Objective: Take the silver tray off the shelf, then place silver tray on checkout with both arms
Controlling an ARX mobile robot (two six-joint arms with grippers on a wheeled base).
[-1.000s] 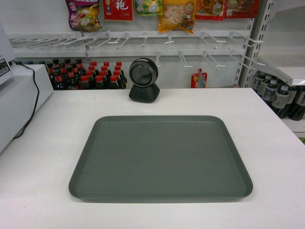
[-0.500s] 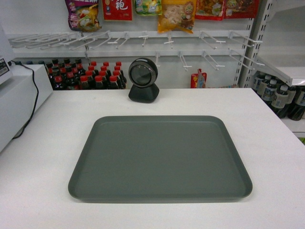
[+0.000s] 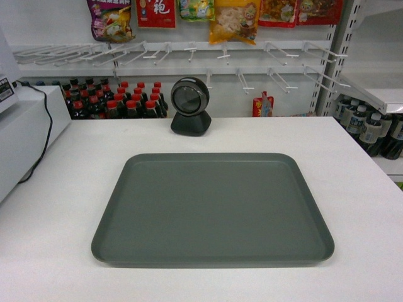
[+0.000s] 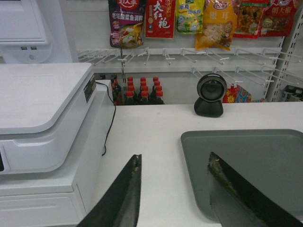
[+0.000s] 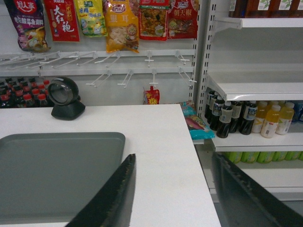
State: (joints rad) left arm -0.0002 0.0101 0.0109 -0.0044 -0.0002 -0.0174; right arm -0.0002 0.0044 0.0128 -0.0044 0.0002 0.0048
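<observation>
We see the tray [image 3: 213,207] lying flat on the white tabletop [image 3: 365,189], roughly centred from left to right and nearer the front edge than the back. Nothing rests in it. Behind it, well apart, the black scanner [image 3: 190,106] stands near the tabletop's back edge. At the left the white register [image 4: 42,118] sits beside the tabletop, a black cable [image 4: 110,120] trailing down its side.

In the head view we find no arm or jaws at all. From the left wrist, our left gripper [image 4: 173,189] shows two dark fingers [image 4: 123,196] spread wide with nothing between them; one finger is over bare tabletop to the left of the tray, the other over the tray's left part, and we cannot tell whether either touches anything. From the right wrist, our right gripper [image 5: 173,189] is likewise parted and holding nothing, its fingers [image 5: 116,198] wide apart, one near the tray's right rim, the other past the tabletop's right edge.

To the right a shelf [image 5: 255,87] on slotted uprights carries nothing on its middle board, while the board below holds dark and yellow bottles [image 5: 246,118]. Behind the tabletop we see rows of red-capped bottles [image 3: 113,100], white peg hooks [image 3: 189,50], and hanging snack packets [image 3: 233,19] above them.
</observation>
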